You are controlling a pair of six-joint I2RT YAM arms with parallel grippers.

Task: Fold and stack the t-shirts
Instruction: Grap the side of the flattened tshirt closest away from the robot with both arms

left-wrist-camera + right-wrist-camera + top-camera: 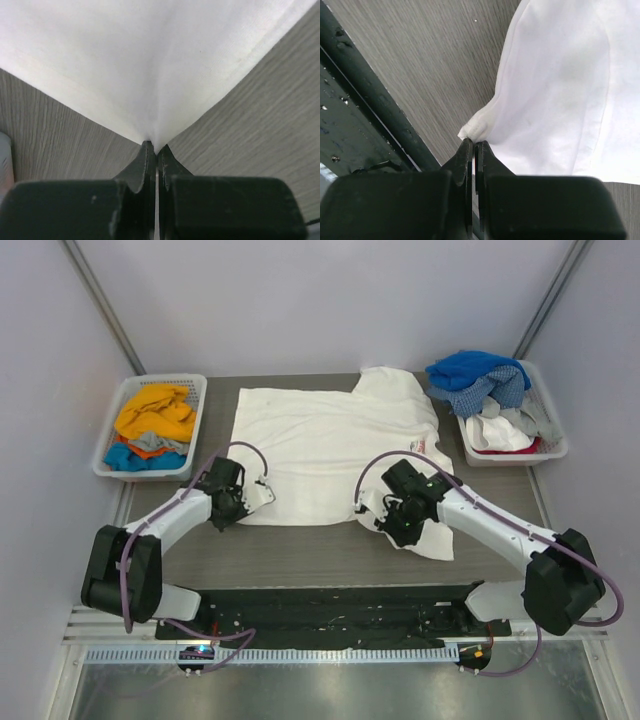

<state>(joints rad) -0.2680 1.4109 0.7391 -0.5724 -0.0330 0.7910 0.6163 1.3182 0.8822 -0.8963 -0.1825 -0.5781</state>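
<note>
White t-shirt point(320, 435): spread across the middle of the grey wood-grain table point(300, 552), rumpled at its near-right end.
Left gripper point(155, 147): clamped tight on the near-left corner of the white t-shirt.
Right gripper point(473, 145): pinched closed on a bunched fold at the near-right edge.
Left basket point(108, 458): orange and blue shirts point(155, 420), heaped.
Right basket point(556, 445): blue and checked shirts point(480, 380), heaped.
</note>
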